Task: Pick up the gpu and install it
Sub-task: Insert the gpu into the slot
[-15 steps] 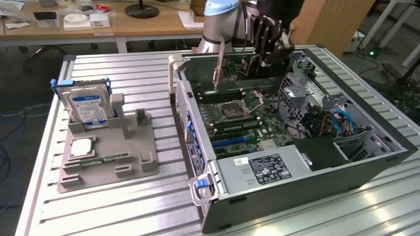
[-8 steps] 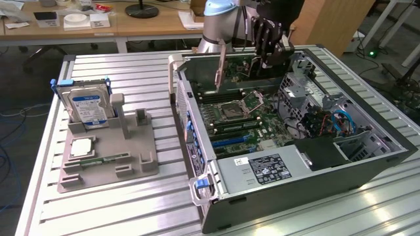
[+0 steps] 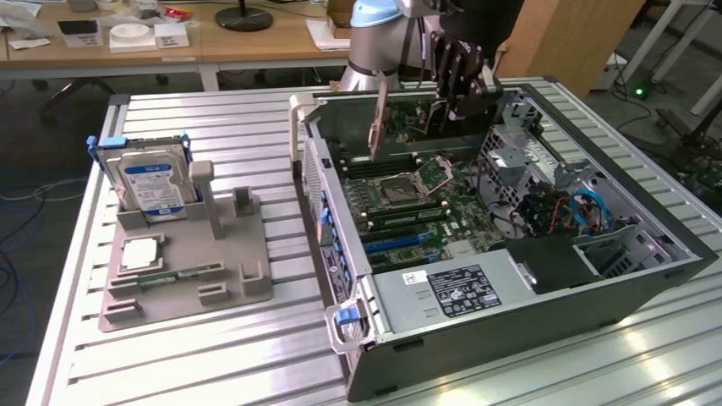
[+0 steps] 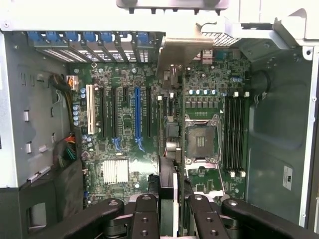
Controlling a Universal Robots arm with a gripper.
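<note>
The gpu, a thin dark card with a silver end bracket, hangs upright over the open computer case, above the motherboard's far end. My gripper is shut on its upper edge. In the wrist view the gpu shows edge-on between my fingers, with its bracket reaching toward the case's rear slot openings. It hovers above the motherboard between the blue expansion slot and the CPU socket.
At the exterior view's left, a grey fixture holds a silver hard drive, a CPU and a memory stick. Inside the case are a power supply, cables and memory slots. Desks stand behind.
</note>
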